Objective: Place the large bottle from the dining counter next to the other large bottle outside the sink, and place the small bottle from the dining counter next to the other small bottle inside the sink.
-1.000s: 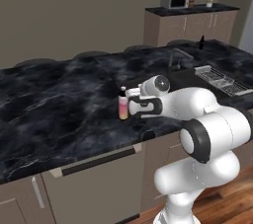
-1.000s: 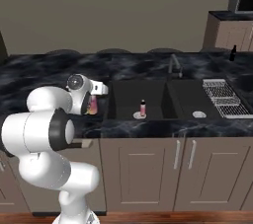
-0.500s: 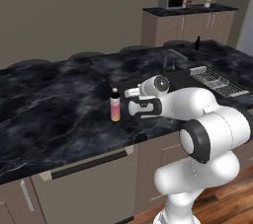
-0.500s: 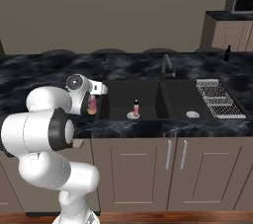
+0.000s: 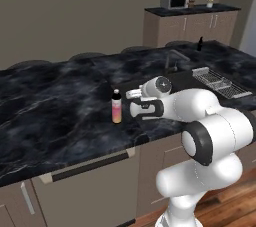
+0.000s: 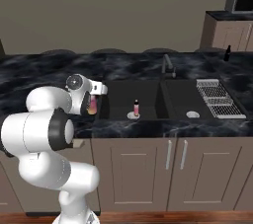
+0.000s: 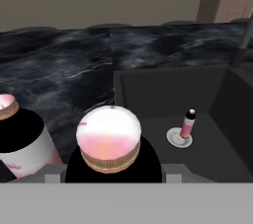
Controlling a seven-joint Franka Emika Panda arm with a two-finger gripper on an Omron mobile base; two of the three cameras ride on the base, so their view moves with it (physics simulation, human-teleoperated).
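Large bottle [image 5: 116, 106] stands upright at the gripper [image 5: 132, 107] over the counter [image 5: 50, 116]; the whole scene has slid slightly with the base. From the right, it stands just left of the sink [image 6: 118, 97]. Hand view: jaws are open around it, the other large bottle [image 7: 17, 136] just beside.

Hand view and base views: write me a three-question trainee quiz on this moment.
1. True or false: the tiny pink bottle stands inside the sink.
2. Where is the drain rack? A: in the sink's left basin. B: beside the sink, on the side away from the arm. C: on the wall cabinet.
3. In the hand view, what stands between the fingertips of the hand?
Key: 1 true; 2 B; 3 a large bottle.
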